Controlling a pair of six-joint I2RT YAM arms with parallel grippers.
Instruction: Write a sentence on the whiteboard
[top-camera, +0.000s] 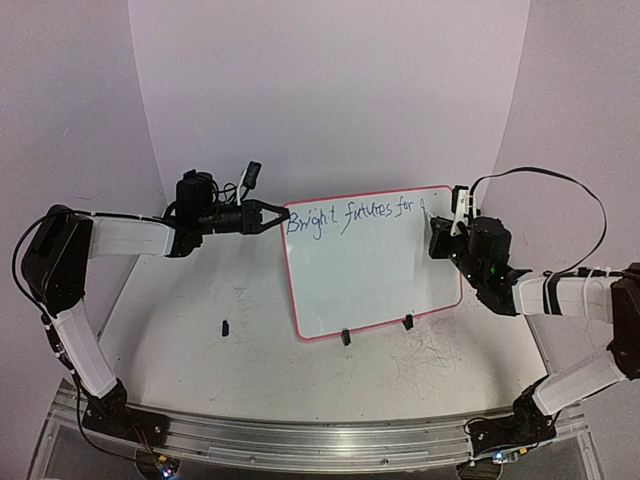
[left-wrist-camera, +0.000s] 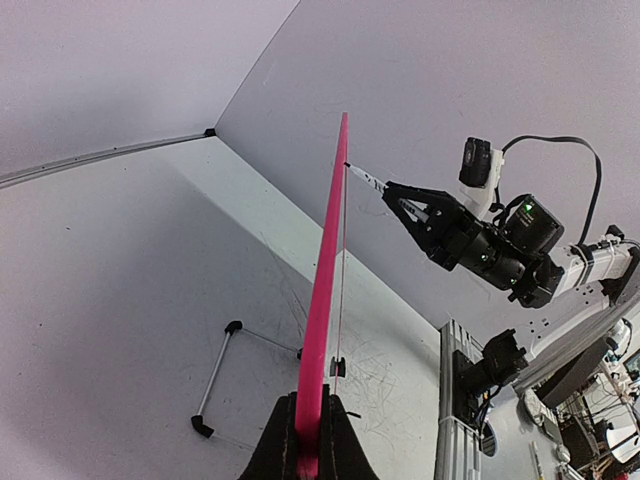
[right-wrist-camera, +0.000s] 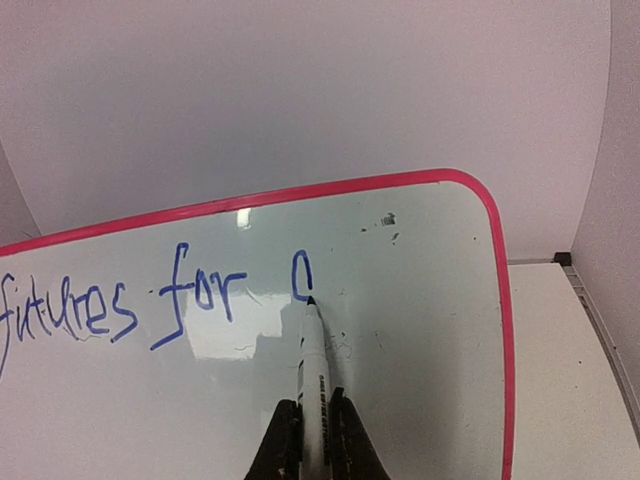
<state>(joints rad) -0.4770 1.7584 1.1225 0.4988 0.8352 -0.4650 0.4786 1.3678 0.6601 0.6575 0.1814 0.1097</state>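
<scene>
The whiteboard (top-camera: 370, 270) stands tilted on the table, white with a pink rim (right-wrist-camera: 300, 196) and two black clip feet. My left gripper (top-camera: 281, 218) is shut on its upper left edge; in the left wrist view the rim (left-wrist-camera: 325, 290) runs edge-on up from my left gripper (left-wrist-camera: 309, 440). My right gripper (right-wrist-camera: 314, 440) is shut on a white marker (right-wrist-camera: 313, 370), whose tip touches the board. The sentence (top-camera: 350, 217) reads "Bright futures for" in blue, followed by a partly drawn curved letter (right-wrist-camera: 301, 276) at the marker tip.
A small dark object (top-camera: 225, 326) lies on the table left of the board. Grey scribbles (top-camera: 430, 360) mark the tabletop near the board's feet. A thin wire stand (left-wrist-camera: 215, 370) props the board from behind. The flat white wall (top-camera: 330, 90) rises close behind.
</scene>
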